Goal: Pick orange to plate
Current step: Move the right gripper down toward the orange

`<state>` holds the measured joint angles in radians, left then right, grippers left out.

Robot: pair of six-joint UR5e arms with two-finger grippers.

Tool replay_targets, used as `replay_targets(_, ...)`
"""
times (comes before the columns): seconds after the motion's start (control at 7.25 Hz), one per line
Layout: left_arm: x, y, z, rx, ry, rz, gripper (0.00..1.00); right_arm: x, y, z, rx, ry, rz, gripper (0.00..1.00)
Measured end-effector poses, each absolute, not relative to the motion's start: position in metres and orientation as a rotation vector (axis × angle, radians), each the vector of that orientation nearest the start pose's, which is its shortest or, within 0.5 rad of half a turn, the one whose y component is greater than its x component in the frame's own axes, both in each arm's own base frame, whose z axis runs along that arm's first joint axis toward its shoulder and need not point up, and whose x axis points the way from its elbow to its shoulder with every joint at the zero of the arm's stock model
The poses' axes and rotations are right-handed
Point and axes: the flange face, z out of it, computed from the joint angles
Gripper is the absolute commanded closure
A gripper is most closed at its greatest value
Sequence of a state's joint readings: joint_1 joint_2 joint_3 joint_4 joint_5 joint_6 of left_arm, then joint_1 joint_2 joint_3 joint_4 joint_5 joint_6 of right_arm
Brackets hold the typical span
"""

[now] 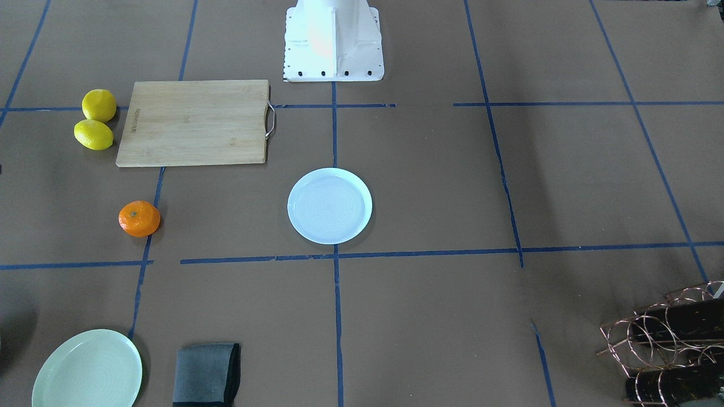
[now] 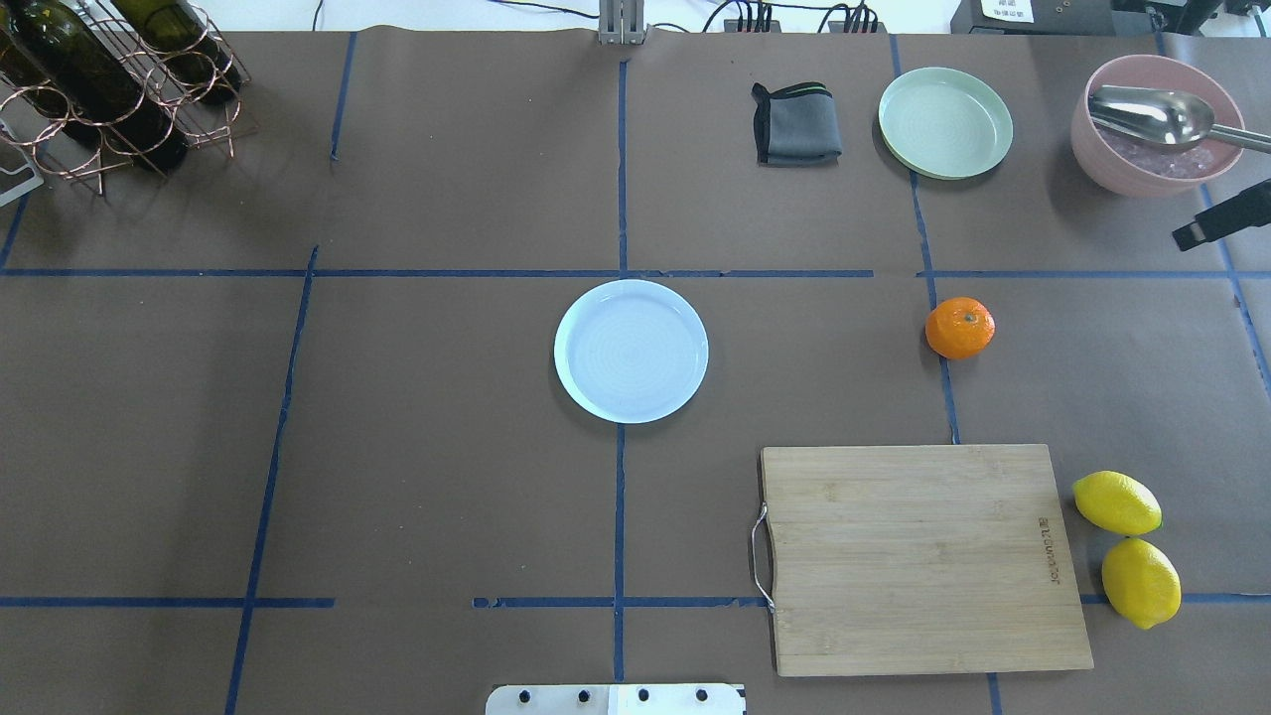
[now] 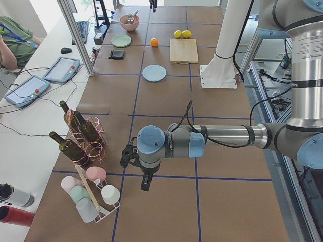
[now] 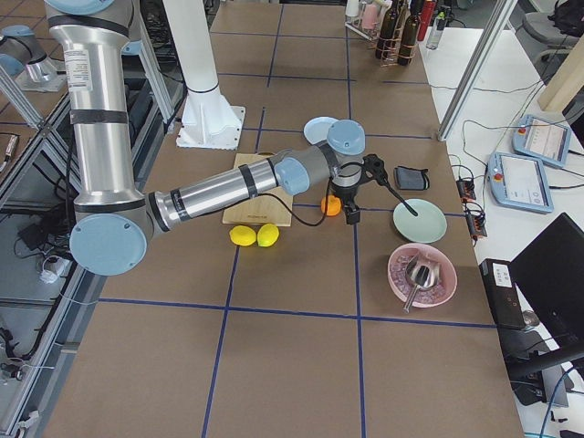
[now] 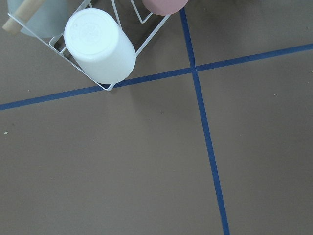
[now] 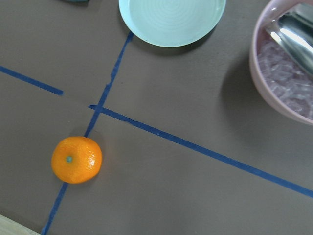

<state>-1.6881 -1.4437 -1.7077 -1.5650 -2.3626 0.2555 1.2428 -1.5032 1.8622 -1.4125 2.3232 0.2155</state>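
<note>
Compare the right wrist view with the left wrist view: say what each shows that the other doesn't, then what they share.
Only the right wrist view shows the orange, the green plate and a pink bowl holding a spoon. Only the left wrist view shows a white cup on a wire rack. Both share the brown table crossed by blue tape.

overhead/front: steep, opposed, share plate [image 2: 631, 351] | 2 sides: lengthwise, far | 2 wrists: close, downward
</note>
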Motion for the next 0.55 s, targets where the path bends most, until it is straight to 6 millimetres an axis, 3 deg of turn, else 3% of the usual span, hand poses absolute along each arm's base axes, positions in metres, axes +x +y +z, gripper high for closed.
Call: replay_targets(0.55,-0.113,-0.429,0.641,0.165,0.779,0.13,0.0,-0.243,-0.504,0.457,0.323,-0.795,-0.211,0.0)
